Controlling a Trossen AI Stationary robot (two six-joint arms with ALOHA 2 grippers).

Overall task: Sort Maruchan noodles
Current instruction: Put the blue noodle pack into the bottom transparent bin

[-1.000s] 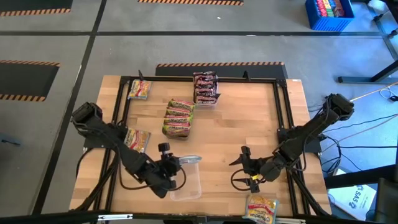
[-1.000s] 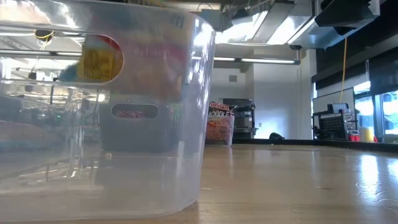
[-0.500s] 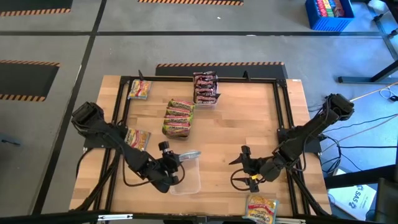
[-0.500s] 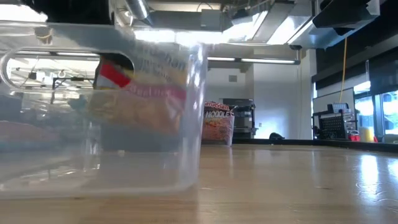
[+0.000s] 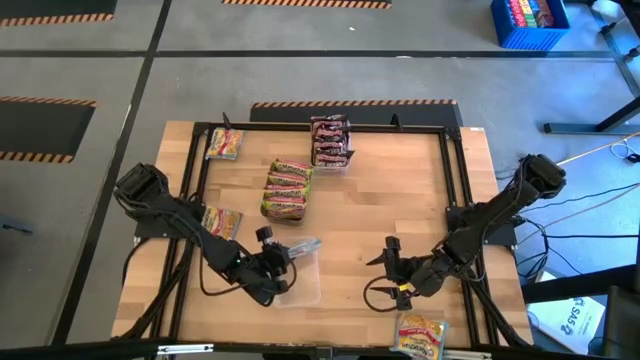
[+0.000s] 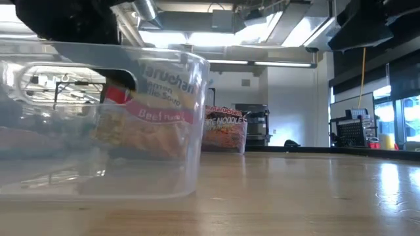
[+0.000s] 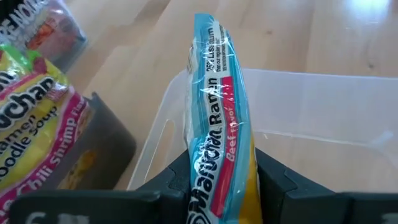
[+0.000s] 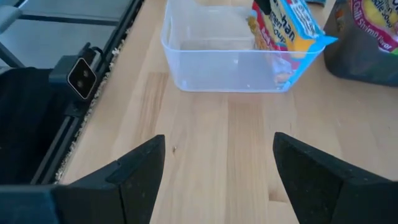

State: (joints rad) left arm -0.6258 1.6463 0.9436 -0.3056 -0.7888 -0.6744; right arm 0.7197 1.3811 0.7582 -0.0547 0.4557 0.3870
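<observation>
Here the left gripper (image 5: pixel 283 262) pinches a blue-edged noodle packet (image 7: pixel 219 134) upright, apparently just inside the clear tray (image 5: pixel 300 278) at the table's near edge; the right gripper (image 5: pixel 385 268) waits partly open, empty.

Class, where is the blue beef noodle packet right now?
The blue beef packet is held by the left gripper, partly inside the clear tray near the table's front.

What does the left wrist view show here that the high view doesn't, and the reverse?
Only the left wrist view: the "Beef" print on the blue ramen packet clamped edge-up in the left pincer.
Only the high view: the right pincer waiting open.
Both: the packet over the clear tray.
</observation>
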